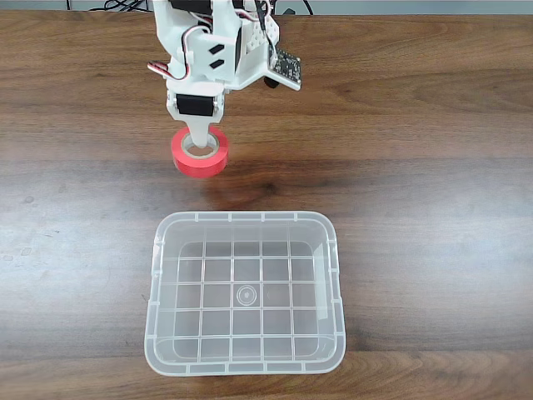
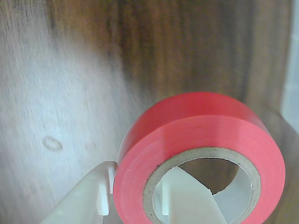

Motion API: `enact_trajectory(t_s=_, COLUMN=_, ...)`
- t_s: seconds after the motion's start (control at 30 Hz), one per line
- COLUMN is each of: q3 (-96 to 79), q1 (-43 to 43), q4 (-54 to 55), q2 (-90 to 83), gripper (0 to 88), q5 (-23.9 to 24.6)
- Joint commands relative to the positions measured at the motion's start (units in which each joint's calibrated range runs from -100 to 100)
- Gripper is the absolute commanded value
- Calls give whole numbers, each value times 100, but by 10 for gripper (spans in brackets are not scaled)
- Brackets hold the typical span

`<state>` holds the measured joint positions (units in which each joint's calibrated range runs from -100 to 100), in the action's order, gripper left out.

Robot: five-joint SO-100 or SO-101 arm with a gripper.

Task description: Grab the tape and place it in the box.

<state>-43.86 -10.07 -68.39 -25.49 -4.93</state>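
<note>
So the wooden table (image 1: 433,150) is taking up pretty much everything in the fixed view, dark brown grain running left to right, with some glare washing out a patch of it in the wrist view. Next biggest is the box (image 1: 158,275), sitting at the near side of the table a bit left of centre, clear plastic, rounded corners, grid bottom showing through, and nothing is lying inside it. The white arm (image 1: 208,58) is coming in from the far edge, with some red and black wires looping off its left side and a small circuit board (image 1: 287,68) sticking out on its right. The gripper (image 1: 200,143) is pointing down at the tape (image 1: 218,158), which it is holding above the table just beyond the far rim of the box, clearly apart from it. In the wrist view the tape (image 2: 196,135) is looking huge and close, red-orange with the pale cardboard core, and the gripper (image 2: 133,198) is pinching the roll's wall: one white finger is sitting outside the roll on the left, the other is poking up inside the core hole. Nothing is lying between the tape and the box, just bare wood.
</note>
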Motion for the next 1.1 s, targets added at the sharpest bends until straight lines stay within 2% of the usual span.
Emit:
enact_trajectory(t_s=0.0, q3=1149, q1=312, q4=-849, q2=-983, gripper=17, q5=-2)
enact_trajectory(t_s=0.23, q3=1859, q1=590, q4=-1397, q2=-1152, gripper=17, q5=124)
enact_trajectory(t_s=0.63, q3=2271, q1=897, q4=-1277, q2=-1063, gripper=17, q5=266)
enact_trajectory(t_s=0.77, q3=3120, q1=1058, q4=-1235, q2=-387, gripper=17, q5=419)
enact_trajectory(t_s=1.07, q3=5766, q1=1080, q4=-926, q2=2300, gripper=17, q5=583)
